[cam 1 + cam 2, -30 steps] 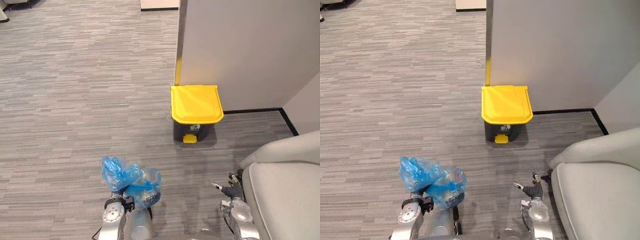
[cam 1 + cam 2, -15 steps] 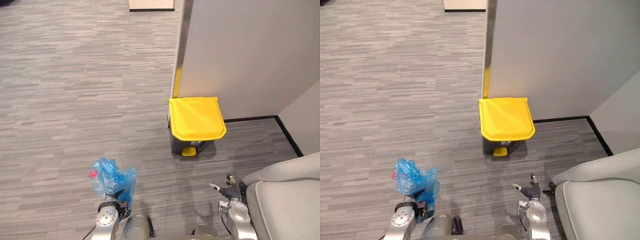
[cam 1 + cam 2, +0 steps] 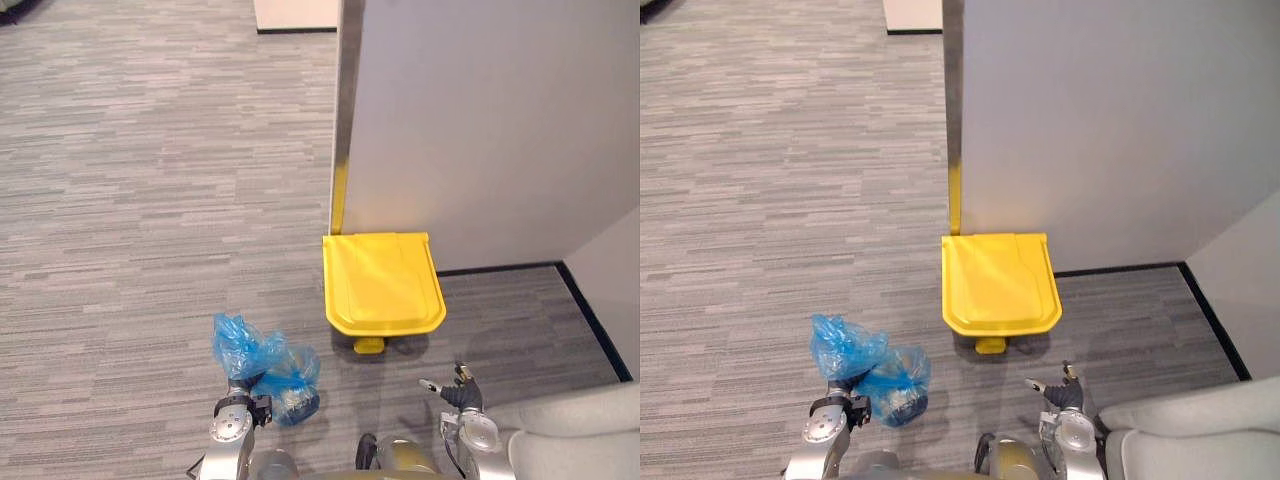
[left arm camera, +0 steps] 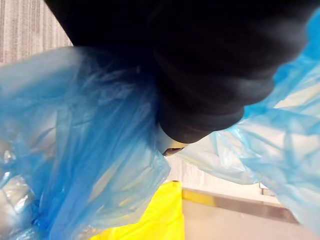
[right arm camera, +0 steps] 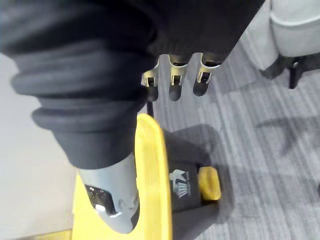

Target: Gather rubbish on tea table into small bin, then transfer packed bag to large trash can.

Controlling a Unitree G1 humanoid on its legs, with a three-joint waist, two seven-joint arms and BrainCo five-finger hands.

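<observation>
A blue plastic rubbish bag (image 3: 262,362), knotted and bulging, hangs off the floor with my left hand (image 3: 238,408) shut on its neck; blue film (image 4: 85,150) wraps round that hand in the left wrist view. The large trash can (image 3: 383,282) is dark with a closed yellow lid and a yellow pedal (image 3: 368,345). It stands on the carpet against a wall corner, just ahead and right of the bag. My right hand (image 3: 452,392) hovers low to the can's right, open and holding nothing, its fingers (image 5: 172,75) relaxed above the carpet.
A pale grey partition wall (image 3: 480,130) with a metal corner strip (image 3: 345,120) rises behind the can. A light grey armchair (image 3: 1200,430) sits at the lower right, close to my right arm. Grey striped carpet (image 3: 130,200) spreads to the left.
The whole view has shifted as I came closer, so the can now sits nearer and more central. The bag has swung to the right in my left hand. The right hand keeps its pose.
</observation>
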